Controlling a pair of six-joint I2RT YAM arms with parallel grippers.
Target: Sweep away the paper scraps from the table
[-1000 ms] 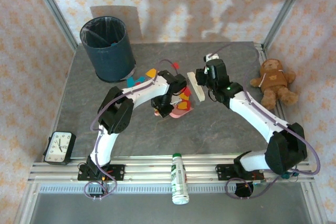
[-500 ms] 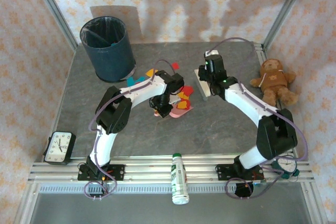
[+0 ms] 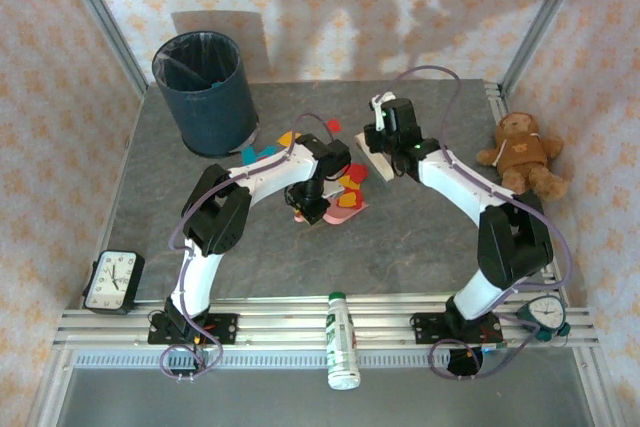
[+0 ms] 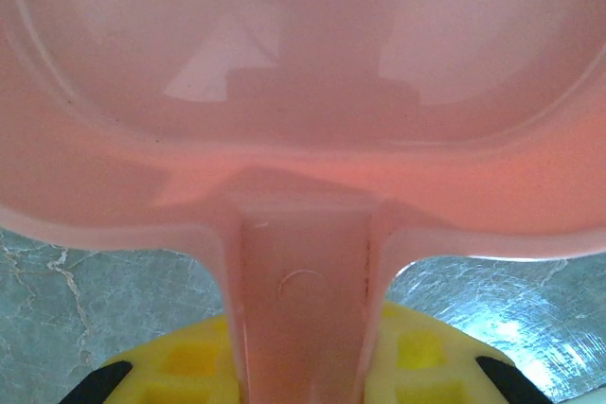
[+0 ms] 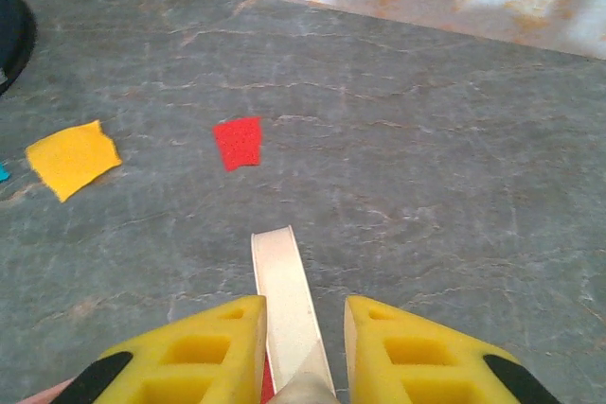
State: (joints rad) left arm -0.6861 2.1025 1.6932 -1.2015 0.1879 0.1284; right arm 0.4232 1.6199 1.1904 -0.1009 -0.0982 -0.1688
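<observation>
A pink dustpan (image 4: pixel 303 73) rests on the table (image 3: pixel 420 237) at mid-table, and my left gripper (image 4: pixel 303 366) is shut on its handle. In the top view the dustpan (image 3: pixel 343 211) carries several red, orange and yellow paper scraps (image 3: pixel 351 183). More paper scraps (image 3: pixel 262 153) lie toward the bin. My right gripper (image 5: pixel 303 328) is shut on a cream brush (image 5: pixel 284 290), held low over the table behind the dustpan. Ahead of the brush lie a red scrap (image 5: pixel 237 142) and a yellow scrap (image 5: pixel 73 158). In the top view, the right gripper (image 3: pixel 377 145) and the brush (image 3: pixel 379 169) are right of the red scrap (image 3: pixel 332 125).
A dark blue round bin (image 3: pixel 205 92) stands at the back left. A teddy bear (image 3: pixel 522 152) sits at the right edge. A clock (image 3: pixel 112 280) stands at the front left. A bottle (image 3: pixel 342 339) lies across the front rail.
My right arm has swung back and left, carrying the brush toward the far side behind the dustpan. The left arm and the dustpan have stayed put.
</observation>
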